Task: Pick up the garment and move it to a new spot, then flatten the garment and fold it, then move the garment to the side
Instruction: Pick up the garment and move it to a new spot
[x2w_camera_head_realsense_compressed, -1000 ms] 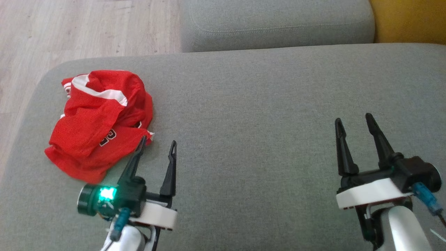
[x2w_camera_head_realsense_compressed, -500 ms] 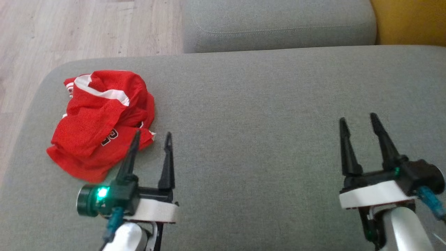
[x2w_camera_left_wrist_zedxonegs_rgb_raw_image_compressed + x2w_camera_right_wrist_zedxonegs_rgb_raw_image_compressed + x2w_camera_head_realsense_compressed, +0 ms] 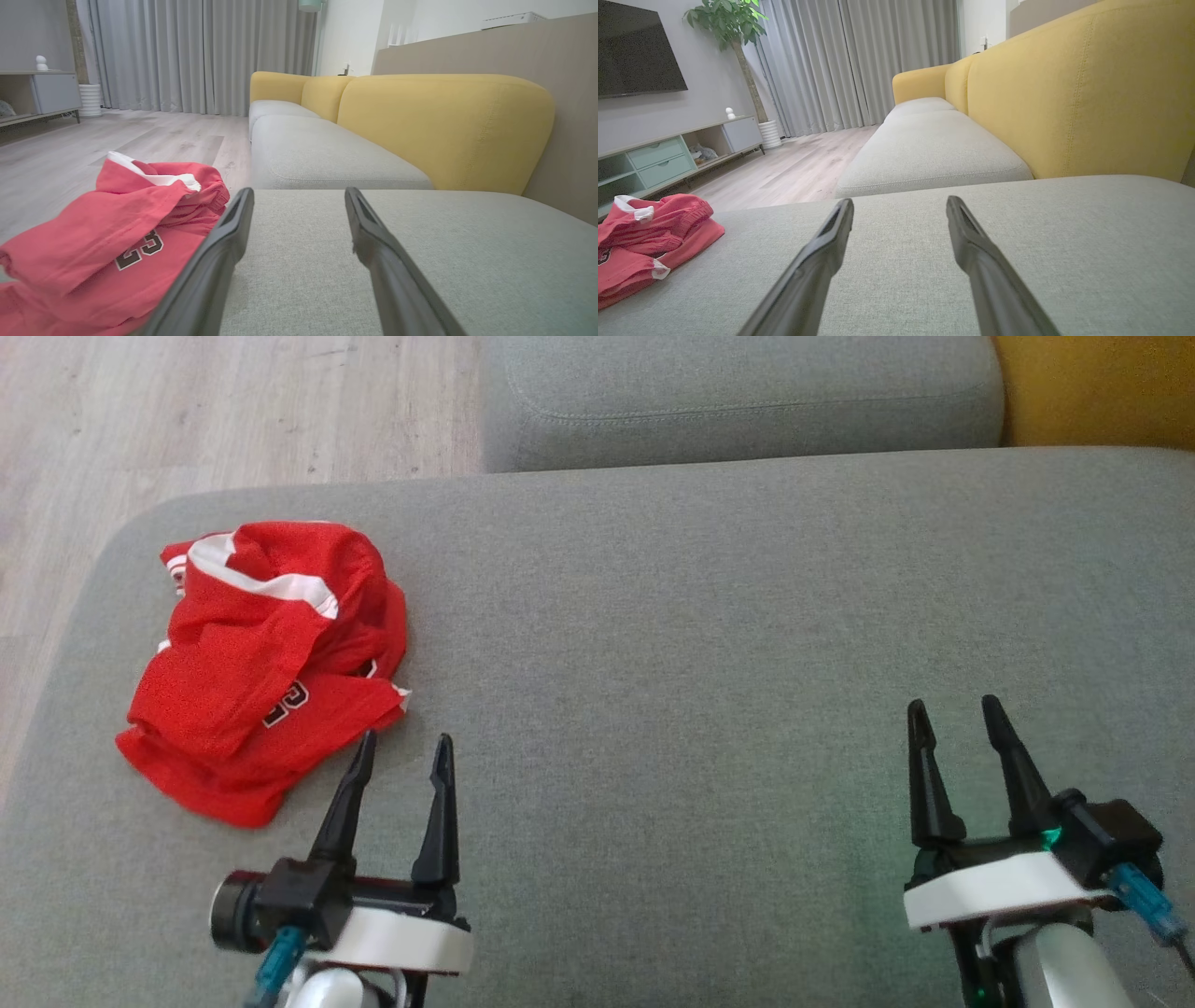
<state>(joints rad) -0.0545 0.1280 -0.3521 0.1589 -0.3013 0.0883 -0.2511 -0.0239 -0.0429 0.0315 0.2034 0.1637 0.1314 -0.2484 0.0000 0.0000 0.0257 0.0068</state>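
The garment is a red jersey with white trim and part of a black number, lying crumpled at the left end of the grey sofa cushion. In the left wrist view the garment lies just left of the fingers, its number showing. In the right wrist view the garment sits far off at the left edge. My left gripper is open, just below and to the right of the garment, not touching it. My right gripper stands open over bare cushion at the lower right. Both grippers hold nothing.
A second grey cushion lies beyond the near one, with the yellow backrest along the right. Wooden floor drops off past the cushion's left and far-left edges. A TV cabinet and a potted plant stand across the room.
Both grippers have drawn back toward the bottom of the head view, still open. The left fingertip that overlapped the garment's lower right corner now sits clear of it. The garment has not moved.
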